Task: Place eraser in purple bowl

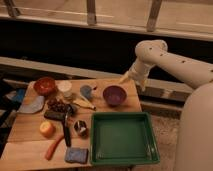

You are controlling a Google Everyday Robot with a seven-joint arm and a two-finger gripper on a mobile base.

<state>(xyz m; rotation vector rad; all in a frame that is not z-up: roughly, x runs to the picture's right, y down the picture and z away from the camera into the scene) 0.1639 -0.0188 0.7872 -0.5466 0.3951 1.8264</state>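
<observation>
The eraser (54,115) is a small flat dark block lying on the left part of the wooden table, just above the orange fruit (47,129). The purple bowl (114,95) stands upright near the table's back right corner, with nothing visible in it. My gripper (124,79) hangs at the end of the white arm, above the table's back edge and just up and right of the purple bowl. It is open and holds nothing, far from the eraser.
A green tray (122,137) fills the front right of the table. Crowded on the left are a red-orange bowl (45,86), white cup (64,88), black-handled tool (66,132), carrot (54,147), blue sponge (76,155) and small can (81,128).
</observation>
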